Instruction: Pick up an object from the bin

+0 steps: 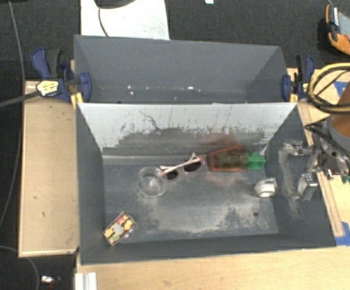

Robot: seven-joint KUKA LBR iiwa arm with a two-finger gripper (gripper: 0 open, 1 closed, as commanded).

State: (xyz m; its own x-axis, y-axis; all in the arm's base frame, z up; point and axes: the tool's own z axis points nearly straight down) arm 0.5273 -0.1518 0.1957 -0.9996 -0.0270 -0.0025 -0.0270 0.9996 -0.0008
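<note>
Small white round object (265, 188) lies just beside the jaws.

Dull, matt grey metal in the bin (181, 246), scuffed and scratched pale along rear wall and floor. Clear, glossy cup (151, 183) left of centre. Smooth dark glossy lenses on the sunglasses (184, 166). Crinkled shiny wrapper (119, 228) at lower left. Bare bright metal on the gripper (305, 183).

**Even light from above, broad glare**

You see the grey bin (181, 65) evenly lit from above. A broad pale glare covers its back wall, its floor carries a dull sheen, and shadows there are faint and soft.
</note>
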